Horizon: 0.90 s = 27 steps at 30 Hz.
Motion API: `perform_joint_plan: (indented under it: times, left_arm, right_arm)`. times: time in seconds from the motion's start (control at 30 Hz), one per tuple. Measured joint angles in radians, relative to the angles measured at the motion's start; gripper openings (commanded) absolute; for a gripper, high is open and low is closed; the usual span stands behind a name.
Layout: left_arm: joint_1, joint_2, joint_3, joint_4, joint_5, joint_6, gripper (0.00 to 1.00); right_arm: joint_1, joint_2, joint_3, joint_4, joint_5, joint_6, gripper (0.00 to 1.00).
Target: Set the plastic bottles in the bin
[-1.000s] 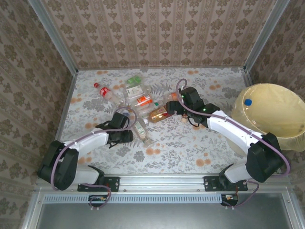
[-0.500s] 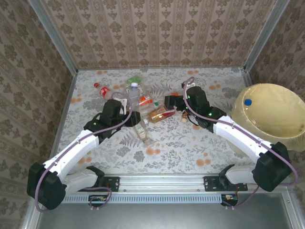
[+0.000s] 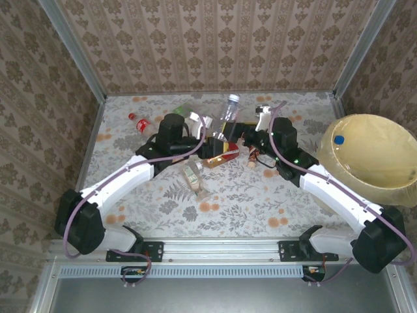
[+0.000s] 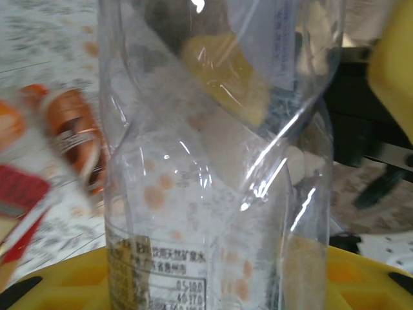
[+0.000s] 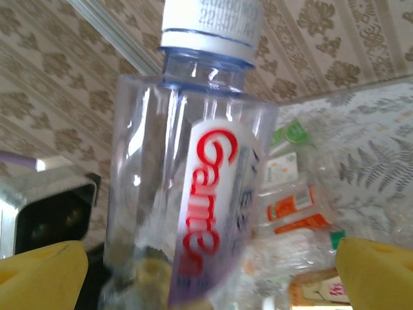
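Observation:
A clear plastic bottle [image 3: 228, 117] with a white cap and a red-lettered label hangs tilted above the pile. My left gripper [image 3: 212, 128] is shut on its lower body, and its yellow fingers [image 4: 55, 281] flank the bottle [image 4: 213, 194]. My right gripper [image 3: 250, 135] faces it from the right and is open. In the right wrist view the bottle [image 5: 193, 187] stands between the wide-apart fingertips [image 5: 42, 271], touching neither. Several other plastic bottles [image 3: 218, 156] lie on the table. The bin [image 3: 365, 121], lined with a pale yellow bag, stands at the right.
A red-capped bottle [image 3: 140, 123] and a green-labelled one [image 3: 183, 111] lie at the back left of the pile; another bottle [image 3: 192, 176] lies nearer. A blue-capped bottle [image 3: 338, 139] rests inside the bin. Patterned walls close the table at the back and sides.
My left arm has swung from the table's left side into the pile and lifted the clear bottle up and to the right. My right gripper has risen, staying open.

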Motion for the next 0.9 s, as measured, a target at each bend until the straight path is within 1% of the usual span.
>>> perform_joint_plan:
  times: [0.1,0.23,0.4,0.5,0.6,0.67,0.83,0.9]
  left_arm:
    - [-0.012,0.017,0.022,0.018,0.049,0.014,0.50]
    - [-0.015,0.034,0.033,0.018,0.079,0.026,0.50]
    - [-0.025,0.046,0.037,0.014,0.106,0.039,0.50]
    - [-0.027,0.052,0.048,0.006,0.126,0.044,0.50]
    - [-0.029,0.074,0.071,0.004,0.146,0.048,0.50]
    - [-0.031,0.084,0.076,-0.001,0.150,0.048,0.50]
    - [-0.032,0.095,0.077,-0.005,0.150,0.053,0.50]
    - [-0.032,0.095,0.078,-0.005,0.150,0.056,0.51]
  right_arm:
    - [-0.038,-0.019,0.000,0.006,-0.007,0.073,1.00]
    - [-0.071,-0.027,-0.004,0.021,-0.030,0.132,0.99]
    - [-0.086,-0.027,-0.005,0.034,-0.056,0.159,0.89]
    - [-0.086,-0.026,-0.005,0.047,-0.064,0.165,0.85]
    - [-0.086,-0.017,-0.005,0.064,-0.078,0.165,0.76]
    - [-0.086,-0.010,-0.005,0.066,-0.084,0.161,0.65]
    - [-0.086,-0.006,-0.004,0.064,-0.089,0.156,0.54]
    - [-0.086,-0.007,-0.004,0.064,-0.089,0.151,0.47]
